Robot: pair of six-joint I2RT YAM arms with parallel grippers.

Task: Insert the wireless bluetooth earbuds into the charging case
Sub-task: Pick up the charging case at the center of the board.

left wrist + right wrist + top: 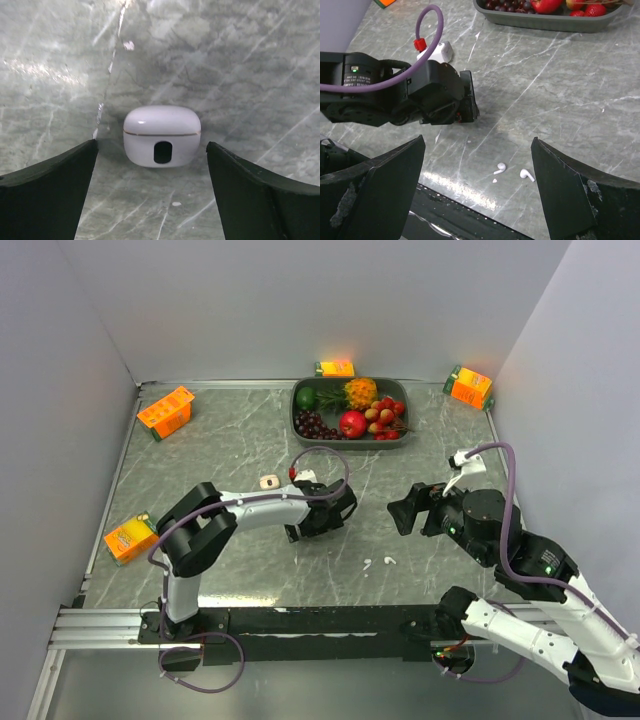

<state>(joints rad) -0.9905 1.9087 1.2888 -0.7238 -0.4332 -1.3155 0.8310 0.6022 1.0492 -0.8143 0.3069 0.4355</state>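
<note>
The closed case (162, 135) sits on the marble table (230, 440), framed but untouched between the spread fingers of the left gripper (152, 145). Two earbuds (500, 168) lie side by side near the front edge, ahead of the right gripper (478, 141), which is also wide open. The left arm's wrist stands over the case. A fruit tray (550, 22) and juice cartons (165, 410) ring the table.

The left arm (255, 507) and right arm (520, 625) pair white links with black joints, each trailing a purple cable (442, 22); the right gripper (477, 142) has scuffed black wedge fingers (380, 190).
</note>
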